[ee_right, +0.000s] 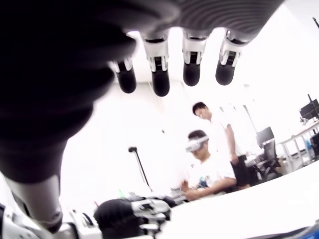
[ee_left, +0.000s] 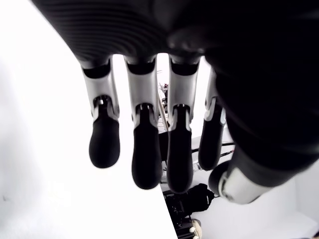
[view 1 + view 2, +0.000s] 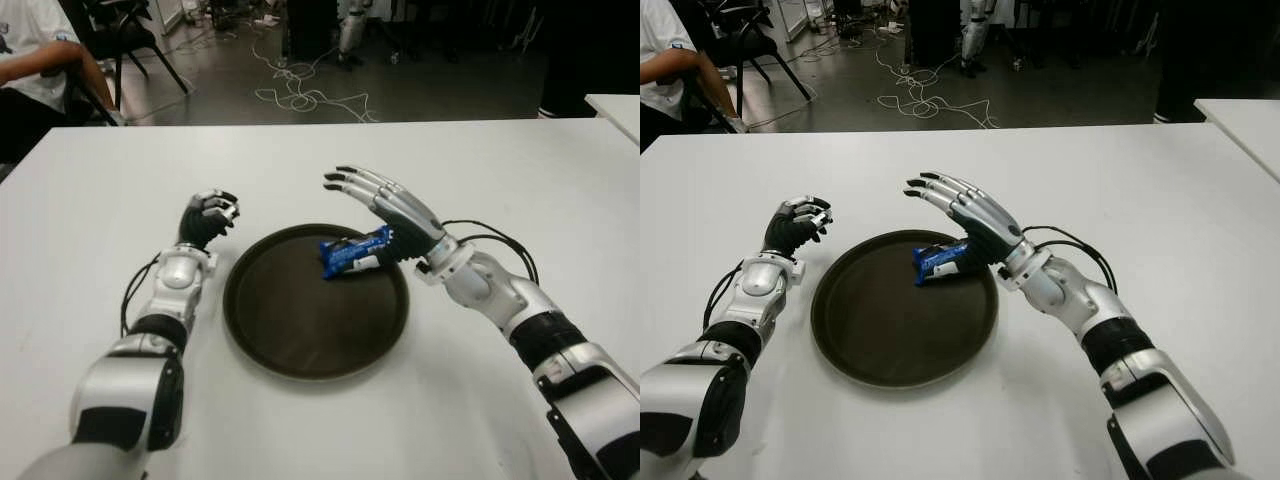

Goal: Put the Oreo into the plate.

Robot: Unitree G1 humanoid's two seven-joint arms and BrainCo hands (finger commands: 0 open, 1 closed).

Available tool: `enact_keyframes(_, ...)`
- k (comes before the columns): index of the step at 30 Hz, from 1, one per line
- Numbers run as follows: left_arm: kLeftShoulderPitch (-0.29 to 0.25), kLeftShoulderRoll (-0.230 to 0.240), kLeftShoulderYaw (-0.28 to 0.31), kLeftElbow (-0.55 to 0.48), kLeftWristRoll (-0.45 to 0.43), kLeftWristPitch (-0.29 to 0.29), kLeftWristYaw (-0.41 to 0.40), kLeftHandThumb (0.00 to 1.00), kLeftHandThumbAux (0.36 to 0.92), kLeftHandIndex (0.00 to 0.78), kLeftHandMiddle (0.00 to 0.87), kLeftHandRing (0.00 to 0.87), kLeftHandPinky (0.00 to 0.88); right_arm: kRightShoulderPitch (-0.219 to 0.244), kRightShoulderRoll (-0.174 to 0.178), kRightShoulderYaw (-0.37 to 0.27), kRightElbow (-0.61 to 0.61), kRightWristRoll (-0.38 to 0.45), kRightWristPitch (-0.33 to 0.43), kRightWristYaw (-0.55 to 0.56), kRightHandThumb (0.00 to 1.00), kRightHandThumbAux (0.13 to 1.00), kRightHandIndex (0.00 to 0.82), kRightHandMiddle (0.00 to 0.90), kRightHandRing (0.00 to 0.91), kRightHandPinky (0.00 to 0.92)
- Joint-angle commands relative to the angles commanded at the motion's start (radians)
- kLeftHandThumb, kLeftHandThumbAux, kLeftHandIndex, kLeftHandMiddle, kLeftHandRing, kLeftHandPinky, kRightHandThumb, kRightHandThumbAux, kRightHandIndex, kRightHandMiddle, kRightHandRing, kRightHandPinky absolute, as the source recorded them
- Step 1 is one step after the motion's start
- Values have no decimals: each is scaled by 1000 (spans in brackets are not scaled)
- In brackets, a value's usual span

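A plain white counter [image 3: 300,440] carries one round dark brown plate [image 3: 290,335] with a raised rim; a second white table edge [image 3: 618,108] shows at the far right. Beyond the counter lies a dark grey floor [image 3: 420,90] with white cables [image 3: 300,95] looped across it, black chair legs [image 3: 150,55] at the far left, and a seated person's arm [image 3: 60,60] in a white sleeve. The right wrist view shows two persons [image 1: 212,159] in white shirts, one seated and one standing behind. One blue Oreo packet [image 3: 355,253] lies inside the plate against its far right rim; white patches show on the wrapper, but its lettering cannot be read. The right hand [image 3: 385,205] hovers over the packet, its palm just above the packet's right end, four fingers [image 3: 345,180] extended forward and spread, gripping nothing; whether the palm touches the packet cannot be determined. The left hand [image 3: 208,218] shows just left of the plate, near its far left rim, its fingers [image 2: 144,154] curled inward into a loose fist and holding nothing.
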Motion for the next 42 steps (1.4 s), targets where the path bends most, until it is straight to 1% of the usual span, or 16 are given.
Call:
enact_keyframes(4,1,1,6,0,-9,2,-14,693,717,423,543,579,602,-82,52,-53,206,92,14,50,0,728,36,42,51,61)
enact_keyframes(5,1,1,7,0,-11,3,-18,693,717,423,541,576,598,-102,79,-102,288,153,57,96,0,733,42,49,55,62)
enact_keyframes(7,0,1,10,1,-13,5,-22,693,717,423,536,568,590,-122,120,-181,385,250,124,170,0,754,69,83,77,79)
enact_keyframes(9,1,2,11,1,-13,6,-25,693,717,424,534,563,586,-126,148,-248,418,330,175,226,0,769,90,111,101,103)
enact_keyframes(10,1,3,12,1,-13,7,-26,693,717,424,534,563,588,-127,158,-274,426,360,195,248,0,777,100,129,118,121)
enact_keyframes(12,0,3,12,1,-12,11,-27,692,717,424,536,564,593,-136,177,-340,435,436,262,297,0,787,111,148,136,142)
enact_keyframes(13,0,4,9,1,-9,12,-24,692,717,424,537,566,596,-158,185,-390,434,495,331,325,0,793,117,158,148,155)
enact_keyframes(14,0,4,8,1,-7,12,-22,692,717,424,538,566,597,-174,190,-426,432,536,380,345,0,813,130,179,174,195)
enact_keyframes(16,2,4,5,1,-2,10,-14,692,717,424,537,564,593,-217,199,-479,434,592,483,349,0,840,149,205,205,239)
enact_keyframes(18,3,4,5,1,-1,9,-10,692,718,423,534,561,591,-235,202,-500,436,610,534,343,12,872,169,238,244,285)
enact_keyframes(23,5,2,5,2,-1,5,-7,692,717,424,535,568,607,-256,212,-569,477,658,668,300,13,894,186,267,282,315)
enact_keyframes(27,7,0,5,1,-1,-1,-7,693,716,425,535,567,603,-241,214,-614,507,670,733,258,3,897,177,272,297,327)
enact_keyframes(30,8,0,7,0,-4,-5,-13,693,715,425,531,560,593,-227,219,-619,512,652,754,210,1,899,179,273,303,336)
enact_keyframes(35,10,0,7,-2,-6,-12,-19,692,715,425,541,570,604,-221,220,-608,512,618,771,180,0,900,203,282,313,346)
enact_keyframes(40,13,-1,8,-3,-7,-17,-19,693,715,425,556,589,617,-235,226,-587,498,594,754,180,0,898,198,265,297,335)
enact_keyframes(42,13,0,9,-2,-7,-18,-18,694,715,425,545,576,600,-234,228,-570,495,575,736,189,0,902,201,265,291,325)
